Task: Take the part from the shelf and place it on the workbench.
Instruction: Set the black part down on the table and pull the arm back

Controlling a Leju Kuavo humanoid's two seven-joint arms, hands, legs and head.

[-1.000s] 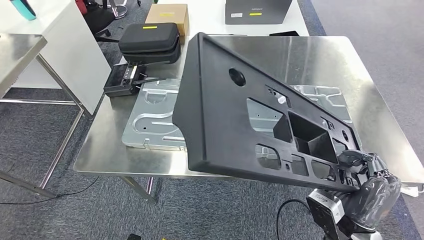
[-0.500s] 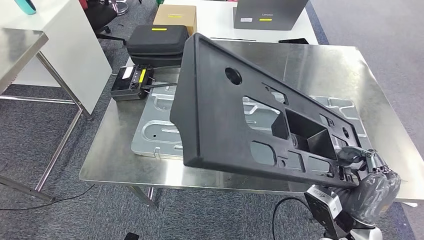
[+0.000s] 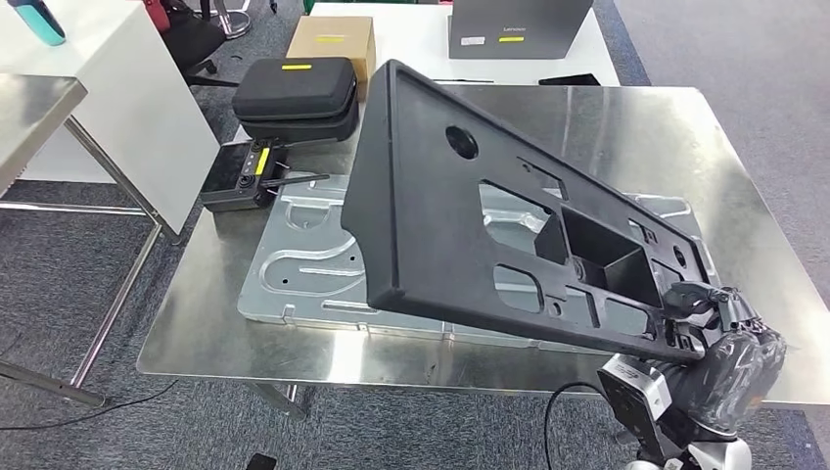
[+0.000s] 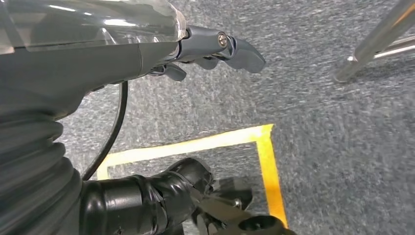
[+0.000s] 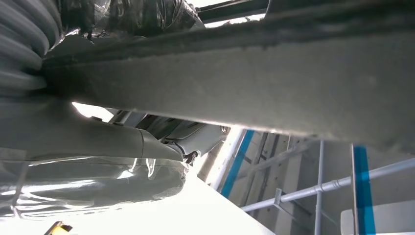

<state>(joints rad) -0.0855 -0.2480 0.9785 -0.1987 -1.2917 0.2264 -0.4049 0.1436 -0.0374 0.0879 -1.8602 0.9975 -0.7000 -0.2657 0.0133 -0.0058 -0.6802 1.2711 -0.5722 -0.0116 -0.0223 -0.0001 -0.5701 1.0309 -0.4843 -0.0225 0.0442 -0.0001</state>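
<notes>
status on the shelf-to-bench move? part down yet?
Done: the black part is off the shelf and over the workbench. In hand: the right hand grips its near corner, holding it tilted above the stamped metal sheet. The left hand hangs over the floor. Left: lower it, release.

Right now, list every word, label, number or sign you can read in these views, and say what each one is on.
None can be read.
Grey box: a small white label and a yellow one, both too small.
Cardboard box: a yellow label, blurred.
Black zip case: a yellow strip, no legible text.
Black handheld device: a yellow strip and a pale patch, too small.
Black plastic part in the right hand: no print that I can see.
</notes>
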